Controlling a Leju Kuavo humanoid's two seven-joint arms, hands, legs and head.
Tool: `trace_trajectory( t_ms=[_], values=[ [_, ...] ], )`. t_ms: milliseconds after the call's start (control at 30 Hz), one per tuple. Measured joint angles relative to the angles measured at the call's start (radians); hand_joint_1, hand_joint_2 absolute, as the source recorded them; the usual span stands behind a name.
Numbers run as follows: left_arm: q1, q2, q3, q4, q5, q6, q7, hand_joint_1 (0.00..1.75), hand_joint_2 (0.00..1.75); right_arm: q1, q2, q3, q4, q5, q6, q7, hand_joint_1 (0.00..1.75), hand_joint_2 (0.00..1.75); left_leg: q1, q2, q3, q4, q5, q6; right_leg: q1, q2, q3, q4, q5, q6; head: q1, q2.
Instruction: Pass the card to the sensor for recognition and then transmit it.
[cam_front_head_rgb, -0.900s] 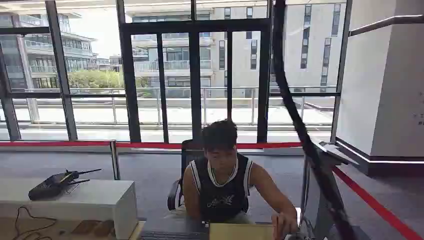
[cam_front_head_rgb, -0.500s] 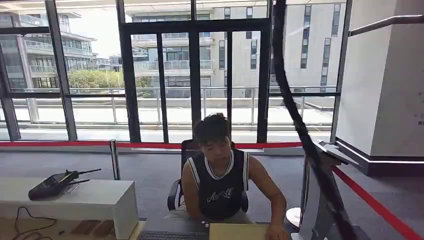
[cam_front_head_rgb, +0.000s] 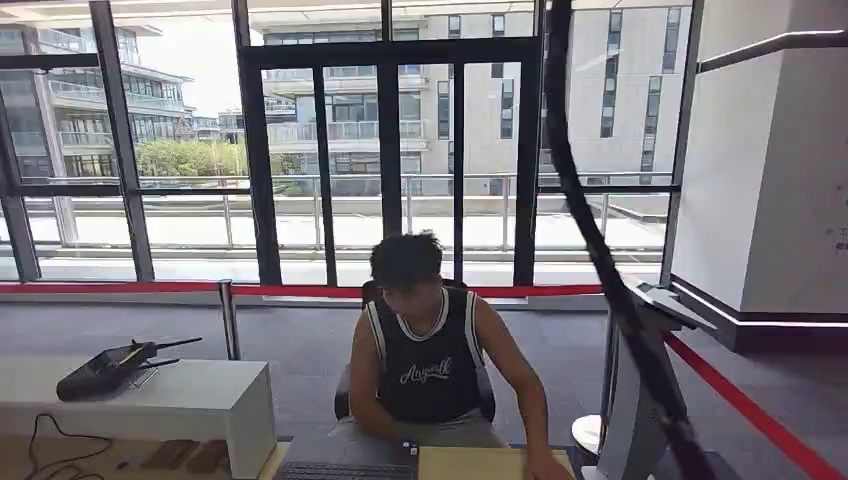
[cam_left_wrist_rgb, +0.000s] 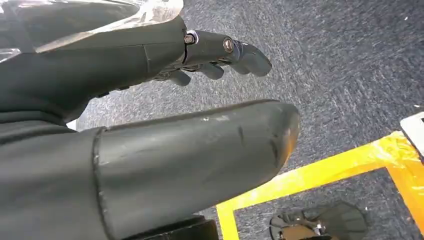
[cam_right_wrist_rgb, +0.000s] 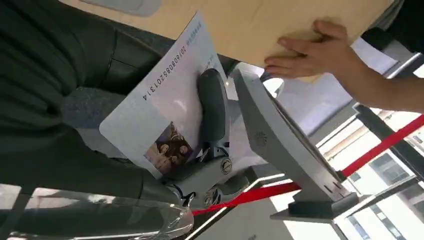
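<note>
In the right wrist view my right hand (cam_right_wrist_rgb: 150, 125) holds a white card (cam_right_wrist_rgb: 160, 105) with a printed number and a small photo, a dark finger pressed across its face. The card sits close beside the slanted grey sensor panel (cam_right_wrist_rgb: 280, 140), whose stand (cam_front_head_rgb: 640, 390) rises at the lower right of the head view. My left hand (cam_left_wrist_rgb: 200, 100) hangs over dark carpet with its fingers apart and nothing in it. A person (cam_front_head_rgb: 420, 360) sits behind the wooden desk (cam_front_head_rgb: 480, 465), one hand (cam_right_wrist_rgb: 315, 52) flat on the desktop near the sensor.
A red barrier band (cam_front_head_rgb: 740, 405) runs behind the person and along the right. A white bench (cam_front_head_rgb: 180, 400) with a black device (cam_front_head_rgb: 105, 370) stands at the left. A keyboard (cam_front_head_rgb: 345, 470) lies on the desk. Yellow floor tape (cam_left_wrist_rgb: 320, 170) crosses the carpet below my left hand.
The person has leaned and shifted to the left, and their hand has drawn back from the sensor stand toward the desk's front edge. The scene itself has not shifted.
</note>
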Motion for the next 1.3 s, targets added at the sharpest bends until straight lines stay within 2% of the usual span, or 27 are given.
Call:
trace_trajectory(
  t_ms=[200, 567, 1300],
  values=[
    [0.0, 0.0, 0.0, 0.0, 0.005, 0.004, 0.0, 0.0, 0.0, 0.014, -0.005, 0.024, 0.047, 0.033, 0.068, 0.026, 1.75, 1.75, 0.0, 0.0, 0.0, 0.0, 0.0, 0.0, 0.0, 0.0, 0.0, 0.0, 0.0, 0.0, 0.0, 0.0],
    [0.005, 0.0, 0.0, 0.0, 0.021, 0.011, 0.008, 0.0, 0.0, 0.034, -0.003, 0.073, 0.104, 0.056, 0.11, 0.059, 1.75, 1.75, 0.0, 0.0, 0.0, 0.0, 0.0, 0.0, 0.0, 0.0, 0.0, 0.0, 0.0, 0.0, 0.0, 0.0],
    [0.012, 0.0, 0.0, 0.0, 0.039, 0.021, 0.005, 0.0, 0.0, 0.065, 0.001, 0.103, 0.148, 0.027, 0.128, 0.079, 1.75, 1.75, 0.0, 0.0, 0.0, 0.0, 0.0, 0.0, 0.0, 0.0, 0.001, 0.0, 0.0, 0.0, 0.0, 0.0]
  ],
)
